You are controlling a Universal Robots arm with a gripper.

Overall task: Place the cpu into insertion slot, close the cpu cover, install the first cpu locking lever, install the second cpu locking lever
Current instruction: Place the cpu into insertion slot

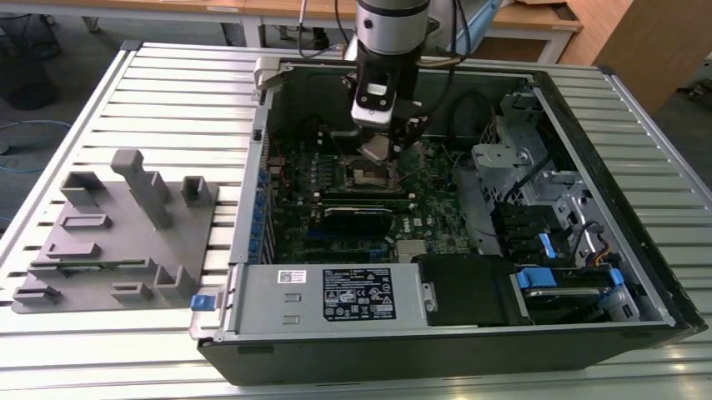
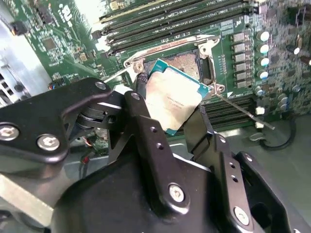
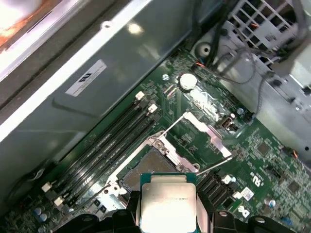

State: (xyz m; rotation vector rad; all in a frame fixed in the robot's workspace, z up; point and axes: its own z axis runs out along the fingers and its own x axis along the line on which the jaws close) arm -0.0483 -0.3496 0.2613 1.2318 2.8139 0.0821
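My gripper (image 1: 378, 143) hangs inside the open computer case, shut on the cpu (image 1: 376, 149), a flat square chip with a silver-grey top. In both wrist views the cpu (image 2: 174, 99) (image 3: 167, 201) sits tilted between the black fingers (image 2: 146, 121), just above the insertion slot (image 2: 187, 63) (image 3: 146, 171). The slot's dark pin field is exposed. The cpu cover (image 3: 203, 132) stands flipped open beside the slot. A thin locking lever (image 2: 243, 109) (image 3: 214, 165) sticks out, unlatched, from the slot's edge.
The case (image 1: 623, 208) lies open on a slatted metal table (image 1: 167, 92). Long memory slots (image 2: 180, 19) run beside the socket. A power supply (image 1: 333, 293) and a drive cage (image 1: 523, 158) flank the board. A grey fixture (image 1: 112, 233) stands at the exterior view's left.
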